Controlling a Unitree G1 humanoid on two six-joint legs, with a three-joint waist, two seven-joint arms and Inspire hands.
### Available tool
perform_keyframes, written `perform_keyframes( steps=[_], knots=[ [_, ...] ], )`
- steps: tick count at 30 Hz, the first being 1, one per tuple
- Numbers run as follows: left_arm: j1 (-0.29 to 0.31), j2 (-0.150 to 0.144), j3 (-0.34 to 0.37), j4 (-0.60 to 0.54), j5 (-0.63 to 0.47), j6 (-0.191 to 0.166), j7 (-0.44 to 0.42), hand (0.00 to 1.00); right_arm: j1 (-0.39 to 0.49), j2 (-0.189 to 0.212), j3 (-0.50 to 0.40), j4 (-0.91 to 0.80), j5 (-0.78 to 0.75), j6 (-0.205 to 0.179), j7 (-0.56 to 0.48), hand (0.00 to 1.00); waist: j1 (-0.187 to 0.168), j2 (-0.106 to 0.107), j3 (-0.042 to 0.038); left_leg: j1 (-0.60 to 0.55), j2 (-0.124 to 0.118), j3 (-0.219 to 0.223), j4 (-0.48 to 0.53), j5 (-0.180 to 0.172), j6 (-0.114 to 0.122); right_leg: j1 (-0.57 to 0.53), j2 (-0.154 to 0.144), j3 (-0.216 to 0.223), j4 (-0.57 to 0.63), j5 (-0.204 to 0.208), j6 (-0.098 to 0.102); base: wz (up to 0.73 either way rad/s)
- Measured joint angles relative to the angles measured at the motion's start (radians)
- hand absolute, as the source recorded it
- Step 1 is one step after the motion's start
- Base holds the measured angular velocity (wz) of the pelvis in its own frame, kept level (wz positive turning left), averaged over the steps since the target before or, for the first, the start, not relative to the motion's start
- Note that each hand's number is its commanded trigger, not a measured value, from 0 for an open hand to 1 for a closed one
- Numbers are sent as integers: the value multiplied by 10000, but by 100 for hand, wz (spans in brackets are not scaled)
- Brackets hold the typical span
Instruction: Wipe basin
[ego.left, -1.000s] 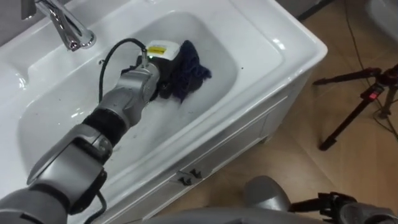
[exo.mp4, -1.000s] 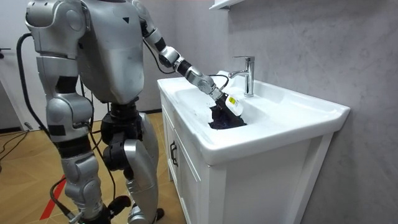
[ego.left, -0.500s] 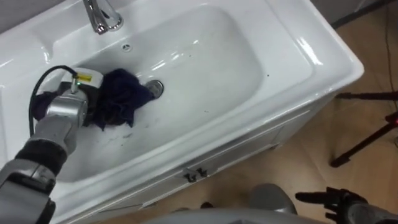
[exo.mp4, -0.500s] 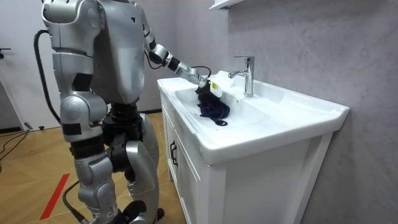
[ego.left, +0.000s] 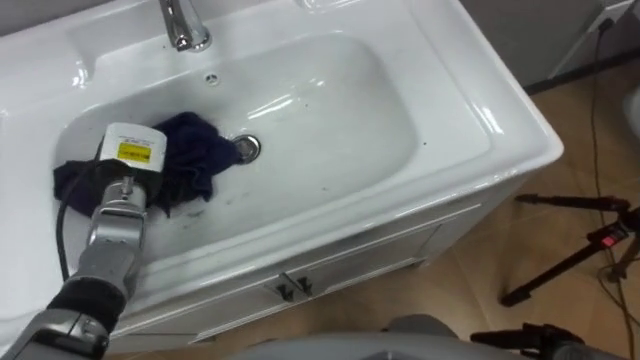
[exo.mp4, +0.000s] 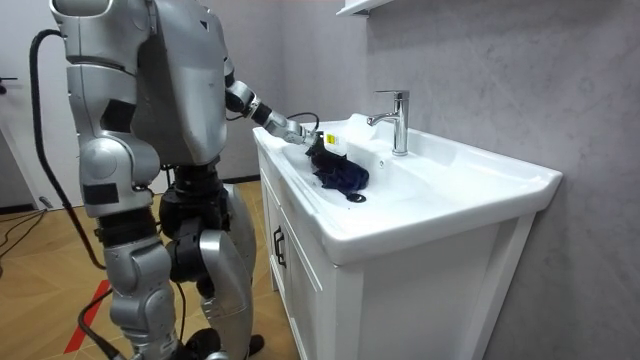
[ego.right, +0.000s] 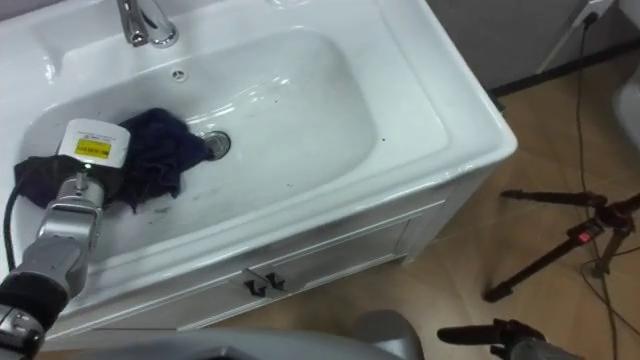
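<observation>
Dark navy cloth (ego.left: 190, 160) in white basin (ego.left: 340, 100).

Bathroom mock-up in a test room: white ceramic basin (exo.mp4: 480, 183) on white cabinet (exo.mp4: 400, 300), chrome tap (exo.mp4: 398, 122), centre; black tripod (ego.left: 600, 240), lower right.

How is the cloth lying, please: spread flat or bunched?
Bunched: the cloth sits crumpled in folds beside the drain, under the left hand.

Bright, even light from above; glare streaks the basin (ego.left: 400, 130) at centre and right rim; soft shadow on the cabinet (ego.left: 350, 265) beneath.
</observation>
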Motion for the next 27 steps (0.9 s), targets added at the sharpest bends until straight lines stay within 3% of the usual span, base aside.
perform_keyframes(
  steps=[7,10,14,18,21,23,24,27],
  knots=[
    [334,-140,-42,49,9,397,1083,100,56,50,452,-438,-246,432,208,0,85,-151,7,96,-10,-61,-101,28,-47,97,-13,-126,-2,-21,-31,4],
    [439,-205,-124,61,6,586,1317,100,107,49,747,-495,-263,430,182,0,87,-164,12,177,-21,-20,-195,36,-61,159,-16,-120,-57,-34,-29,-2],
    [431,-299,-120,60,-5,584,1350,100,51,85,983,-489,-129,498,55,0,110,-164,13,221,-34,-25,-195,36,-60,274,-32,-155,-168,-21,-17,3],
    [315,-406,-125,142,-4,483,1435,100,36,160,1171,-420,109,127,15,0,149,-137,67,302,-50,-27,-299,41,-66,325,-38,-152,-174,-18,-13,2],
    [240,-551,-140,228,-102,427,1503,100,61,166,1171,-328,162,-96,48,0,-19,-61,142,363,-85,-45,-414,53,-77,426,-55,-182,-309,-8,34,8],
    [97,-674,-178,246,-707,327,1517,100,58,166,1170,-309,157,-188,142,0,-62,-35,163,358,-139,-65,-502,63,-71,355,-82,-134,-278,-33,68,0],
    [-66,-825,-339,261,-1312,299,1506,100,34,168,1169,-318,116,-259,219,0,-128,-34,211,357,-178,-69,-525,75,-52,354,-117,-150,-284,-20,98,0],
    [-726,-1120,-765,177,-2324,-36,956,100,-65,172,1164,-312,-111,-526,548,0,-295,-53,279,307,-247,-76,-493,78,-37,355,-185,-171,-304,2,153,5]
  ],
)
